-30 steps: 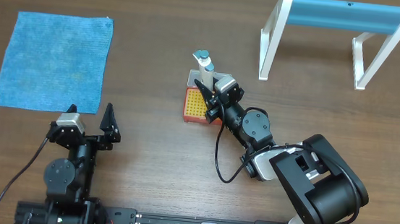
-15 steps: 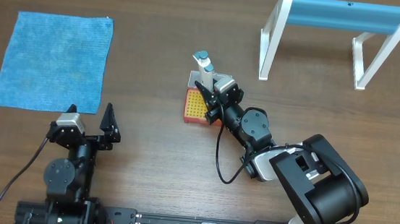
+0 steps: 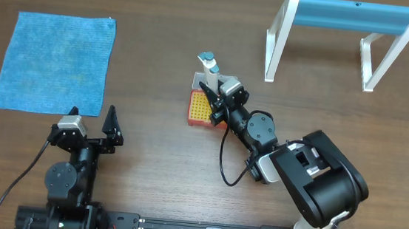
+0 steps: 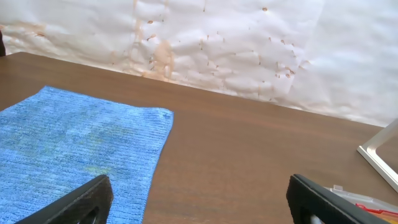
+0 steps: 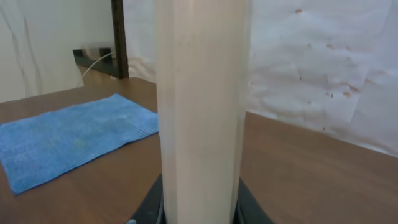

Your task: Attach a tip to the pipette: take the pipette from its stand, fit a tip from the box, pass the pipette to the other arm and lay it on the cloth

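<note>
The blue cloth [image 3: 54, 63] is seen from above lying flat at the far left of the wooden table [image 3: 148, 169], with nothing on it. Its ribbed weave and one corner are shown from low down in the left wrist view, with a crumpled white paper wall behind. Just near its lower edge the left gripper [image 3: 91, 116] is held with its fingers spread wide and nothing between them.

Near the middle of the table, the orange tip box [image 3: 199, 108] is shown by the top view with a yellow grid of tips. The right gripper [image 3: 217, 101] is placed over the box's right edge. It is pressed onto the pipette [image 3: 209, 67], which is held upright above the box. Whether the pipette's lower end touches a tip cannot be told.

From above, the pipette is seen as a short pale body with a blue-grey cap. In the right wrist view its barrel is shown close up as a smooth, cream-white column rising between the dark jaws, with the cloth far off behind it.

At the far right, well apart from the box, the white stand [image 3: 272, 54] with its blue crossbar is seen.
</note>
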You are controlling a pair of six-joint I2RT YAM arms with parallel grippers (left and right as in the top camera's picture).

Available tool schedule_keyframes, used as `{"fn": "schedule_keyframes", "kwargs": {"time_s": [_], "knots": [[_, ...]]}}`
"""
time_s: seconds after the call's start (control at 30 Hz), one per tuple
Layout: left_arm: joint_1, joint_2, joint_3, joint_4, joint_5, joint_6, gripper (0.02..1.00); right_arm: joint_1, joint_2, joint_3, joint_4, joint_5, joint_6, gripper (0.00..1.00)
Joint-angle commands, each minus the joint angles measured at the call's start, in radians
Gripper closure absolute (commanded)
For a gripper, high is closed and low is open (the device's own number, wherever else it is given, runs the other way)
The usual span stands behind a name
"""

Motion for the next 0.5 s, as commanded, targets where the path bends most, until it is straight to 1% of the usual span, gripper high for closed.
{"fn": "schedule_keyframes", "kwargs": {"time_s": [0.03,0.2,0.3,0.4,0.5], "knots": [[0.002,-0.005,-0.003,-0.006,0.007,0.012,0.112,-0.011,0.037,-0.037,-0.039,0.01,0.01,0.919],[0.002,-0.005,-0.003,-0.006,0.007,0.012,0.112,-0.011,-0.066,-0.008,-0.044,0.01,0.011,0.923],[0.002,-0.005,-0.003,-0.006,0.007,0.012,0.115,-0.011,-0.174,0.017,-0.095,0.01,0.011,0.923],[0.002,-0.005,-0.003,-0.006,0.007,0.012,0.115,-0.013,-0.313,0.042,-0.252,0.01,0.01,0.923],[0.002,-0.005,-0.003,-0.006,0.007,0.012,0.112,-0.013,-0.475,0.091,-0.529,0.01,0.011,0.923]]}}
